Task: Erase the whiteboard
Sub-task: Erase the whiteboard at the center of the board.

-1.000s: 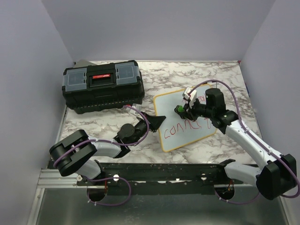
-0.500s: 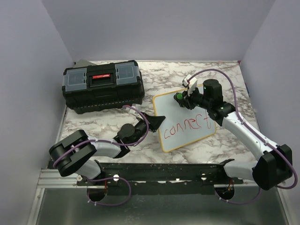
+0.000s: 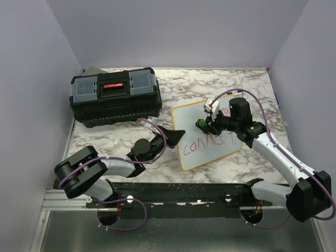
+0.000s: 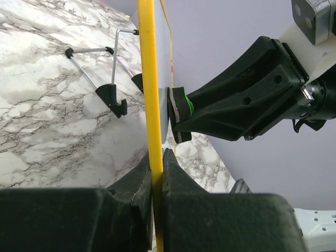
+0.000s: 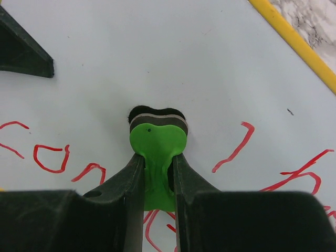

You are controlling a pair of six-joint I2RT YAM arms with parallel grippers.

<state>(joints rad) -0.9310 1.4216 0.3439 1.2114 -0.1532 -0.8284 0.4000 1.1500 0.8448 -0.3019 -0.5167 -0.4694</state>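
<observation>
The right gripper (image 5: 157,168) is clenched on a green eraser (image 5: 156,137). The eraser's dark felt face presses on the whiteboard (image 5: 157,58) just above the red handwriting (image 5: 52,157). The left gripper (image 4: 157,160) is clamped on the board's yellow frame (image 4: 147,79); one of its black fingers (image 5: 23,50) juts into the upper left of the right wrist view. In the top view the board lies right of centre, and the right arm (image 3: 273,149) covers the upper right end of the writing. Beyond the frame, a wire stand (image 4: 100,68) with black feet shows against the marble table (image 3: 115,144). A black toolbox (image 3: 115,97) sits at upper left, apart from the board.
</observation>
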